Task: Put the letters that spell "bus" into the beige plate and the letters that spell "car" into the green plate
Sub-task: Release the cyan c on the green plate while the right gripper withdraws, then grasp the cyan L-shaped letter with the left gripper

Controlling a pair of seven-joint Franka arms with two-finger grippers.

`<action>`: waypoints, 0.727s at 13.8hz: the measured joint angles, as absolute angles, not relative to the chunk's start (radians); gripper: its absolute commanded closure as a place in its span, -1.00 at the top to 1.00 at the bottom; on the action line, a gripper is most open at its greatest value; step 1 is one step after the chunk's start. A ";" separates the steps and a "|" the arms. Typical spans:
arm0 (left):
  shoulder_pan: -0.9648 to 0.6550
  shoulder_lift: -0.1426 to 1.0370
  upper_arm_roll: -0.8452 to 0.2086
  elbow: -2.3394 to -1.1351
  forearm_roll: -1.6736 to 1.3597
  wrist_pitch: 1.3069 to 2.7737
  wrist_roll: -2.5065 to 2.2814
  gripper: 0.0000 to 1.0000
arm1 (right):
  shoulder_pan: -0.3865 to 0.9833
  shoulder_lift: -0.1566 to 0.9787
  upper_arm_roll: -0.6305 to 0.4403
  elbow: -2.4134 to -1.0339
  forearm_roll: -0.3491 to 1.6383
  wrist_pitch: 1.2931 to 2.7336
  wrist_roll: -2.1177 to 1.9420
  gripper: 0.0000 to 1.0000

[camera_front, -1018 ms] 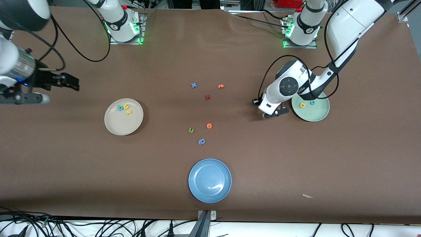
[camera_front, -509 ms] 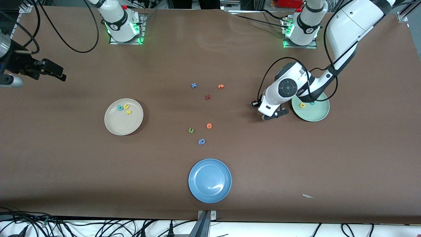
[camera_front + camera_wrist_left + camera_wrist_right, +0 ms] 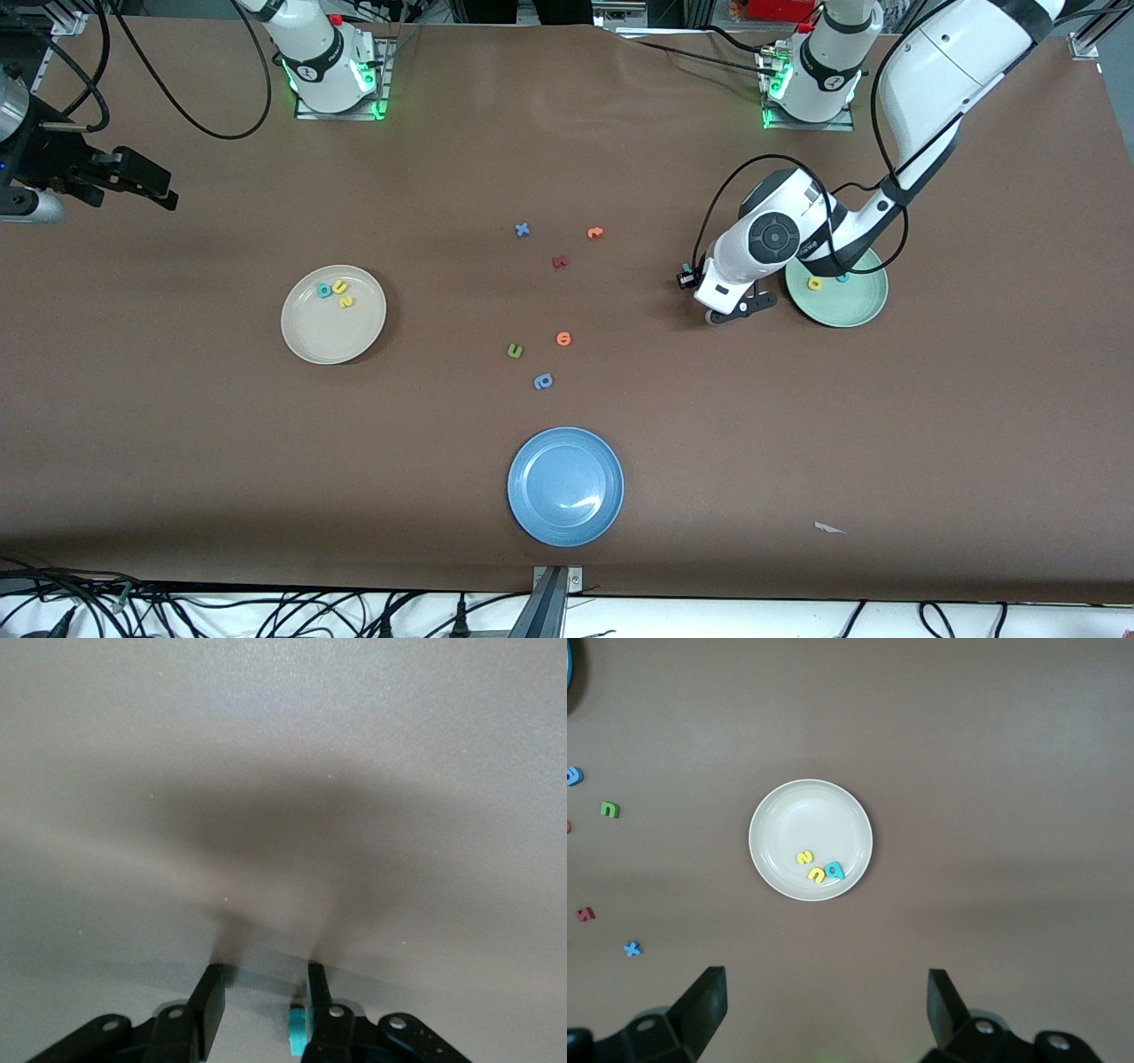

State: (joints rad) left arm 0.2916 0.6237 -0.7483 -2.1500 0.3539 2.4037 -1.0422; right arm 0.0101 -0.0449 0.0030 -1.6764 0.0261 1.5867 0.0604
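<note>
The beige plate (image 3: 332,332) (image 3: 799,813) holds the teal "b" (image 3: 324,290) (image 3: 834,870), yellow "u" (image 3: 340,285) (image 3: 817,874) and yellow "s" (image 3: 346,302) (image 3: 803,857). In the green plate (image 3: 855,306) lie the yellow "a" (image 3: 814,283) and teal "c" (image 3: 842,277). My left gripper (image 3: 740,307) (image 3: 264,967) is low over the table beside the green plate, toward the right arm's end. Its jaws stand apart, and a teal letter (image 3: 299,1028) clings inside one finger without touching the other. My right gripper (image 3: 146,182) (image 3: 828,983) hangs wide open and empty at its own end of the table.
Loose letters lie mid-table: a blue x (image 3: 522,229), an orange one (image 3: 594,233), a dark red one (image 3: 559,261), another orange one (image 3: 563,338), a green u (image 3: 515,352) and a blue one (image 3: 543,382). A blue plate (image 3: 565,486) sits near the front edge.
The right arm has pulled back and up toward its end of the table, away from the beige plate. The left gripper has stayed beside the green plate.
</note>
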 measured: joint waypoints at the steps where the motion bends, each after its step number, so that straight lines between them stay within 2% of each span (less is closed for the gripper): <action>1: 0.287 0.624 -0.748 -2.150 0.354 2.404 -1.051 -0.09 | 0.010 -0.045 0.003 -1.676 0.026 1.587 0.060 1.00; 6: 0.265 0.624 -0.749 -2.149 0.354 2.403 -1.101 -0.08 | 0.010 -0.045 0.002 -1.676 0.026 1.581 0.060 1.00; 10: 0.254 0.624 -0.749 -2.149 0.354 2.401 -1.119 -0.31 | 0.010 -0.045 0.002 -1.676 0.026 1.574 0.061 1.00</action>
